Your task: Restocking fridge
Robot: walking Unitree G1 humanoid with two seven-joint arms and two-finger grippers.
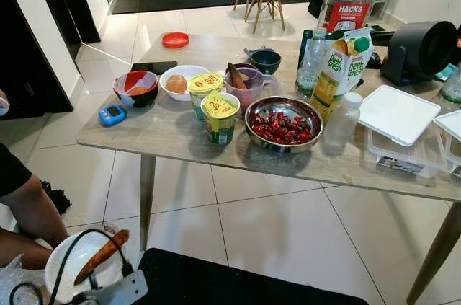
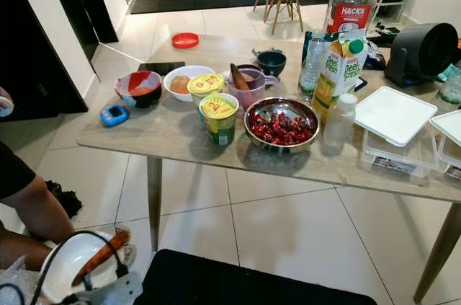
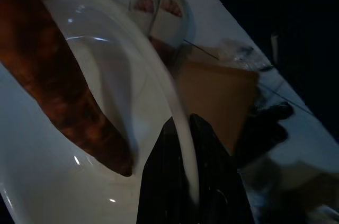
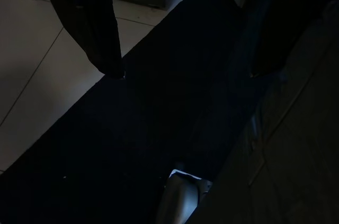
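White and glossy, the bowl (image 1: 72,265) is hanging low at my left side, well short of the bench (image 1: 166,132), with a brown sausage-like piece (image 1: 101,256) lying slantwise inside it. I am gripping it with my left tool (image 3: 183,144), the two black fingers (image 3: 159,181) clamped on the bowl's rim, one inside and one outside. My right tool (image 4: 175,70) is hanging idle over a dark mat (image 4: 159,128) on the tiled floor, fingers spread apart. Ahead, the bench is carrying a steel bowl of red wrapped sweets, two yellow-lidded cups (image 1: 220,115), a juice carton (image 1: 340,71) and clear lidded boxes (image 1: 400,128). A person's legs are showing at my left.
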